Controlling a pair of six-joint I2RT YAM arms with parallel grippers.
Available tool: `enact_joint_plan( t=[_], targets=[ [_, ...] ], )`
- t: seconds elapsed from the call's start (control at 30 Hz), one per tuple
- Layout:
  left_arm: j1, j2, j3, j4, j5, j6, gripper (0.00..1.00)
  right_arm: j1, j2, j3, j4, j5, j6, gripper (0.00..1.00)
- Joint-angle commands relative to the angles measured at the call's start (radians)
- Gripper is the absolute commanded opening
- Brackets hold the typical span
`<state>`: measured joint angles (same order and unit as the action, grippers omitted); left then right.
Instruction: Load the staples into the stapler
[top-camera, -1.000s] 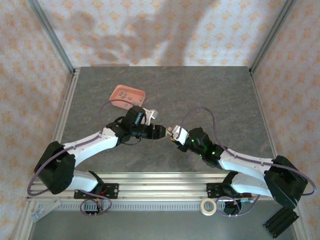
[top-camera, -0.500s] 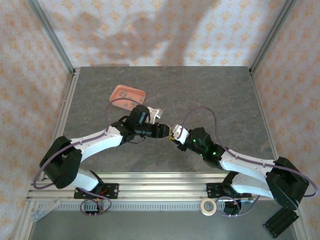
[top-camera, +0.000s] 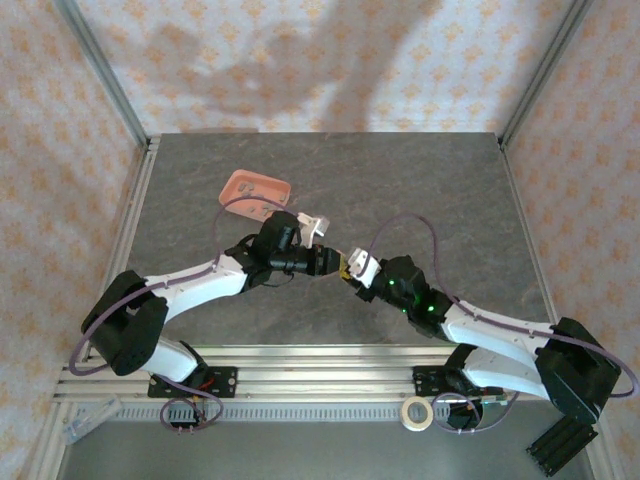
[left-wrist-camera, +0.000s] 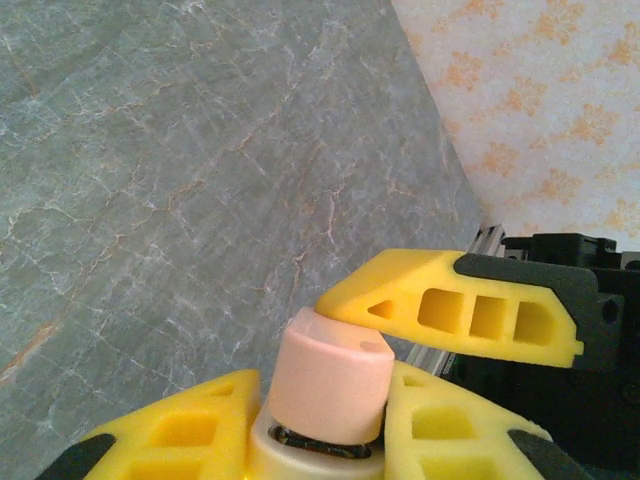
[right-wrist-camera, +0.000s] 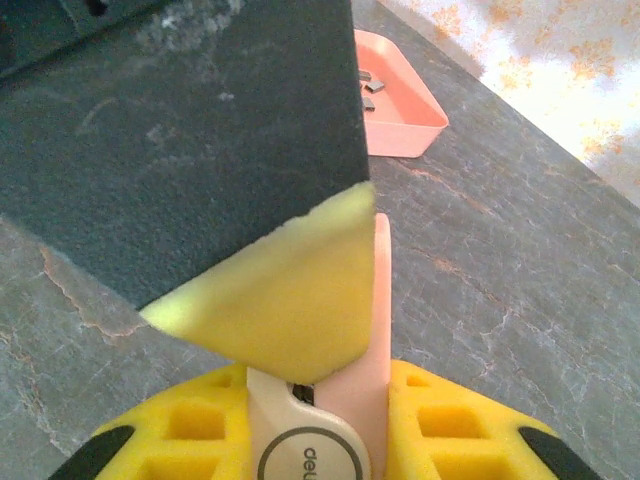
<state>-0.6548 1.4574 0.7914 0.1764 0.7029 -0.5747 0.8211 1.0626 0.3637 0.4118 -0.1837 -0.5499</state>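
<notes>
At the centre of the top frame, the stapler (right-wrist-camera: 376, 330) is pinched from opposite sides by the right end effector (right-wrist-camera: 320, 425) and the left end effector (left-wrist-camera: 322, 425). The staples (right-wrist-camera: 368, 90) lie in the pink tray (top-camera: 238, 184), upper left.

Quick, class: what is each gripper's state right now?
Left gripper: closed on the slim pale-pink and white mini stapler.
Right gripper: closed on the same stapler.
</notes>
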Motion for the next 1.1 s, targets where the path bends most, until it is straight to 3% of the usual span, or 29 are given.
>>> enact_joint_plan(
  t=[0.0,0.27,0.43,0.63,0.83,1.07],
  targets=[
    [-0.006,-0.033,-0.021,0.062,-0.012,0.022,0.22,-0.002,-0.031,-0.017,0.053,-0.004,0.027,0.24],
    [-0.006,-0.044,-0.046,0.051,-0.033,0.172,0.17,-0.043,-0.092,-0.023,-0.039,-0.067,0.076,0.44],
    [-0.007,-0.058,-0.091,0.146,-0.012,0.252,0.13,-0.085,-0.133,-0.028,-0.110,-0.134,0.100,0.52],
    [-0.006,-0.071,-0.172,0.302,-0.027,0.322,0.09,-0.116,-0.166,0.000,-0.213,-0.208,0.106,0.56],
    [-0.006,-0.104,-0.187,0.265,-0.042,0.446,0.08,-0.150,-0.149,0.024,-0.231,-0.314,0.111,0.58],
    [-0.006,-0.158,-0.225,0.252,0.002,0.586,0.08,-0.161,-0.022,0.146,-0.349,-0.465,0.003,0.59]
  ],
)
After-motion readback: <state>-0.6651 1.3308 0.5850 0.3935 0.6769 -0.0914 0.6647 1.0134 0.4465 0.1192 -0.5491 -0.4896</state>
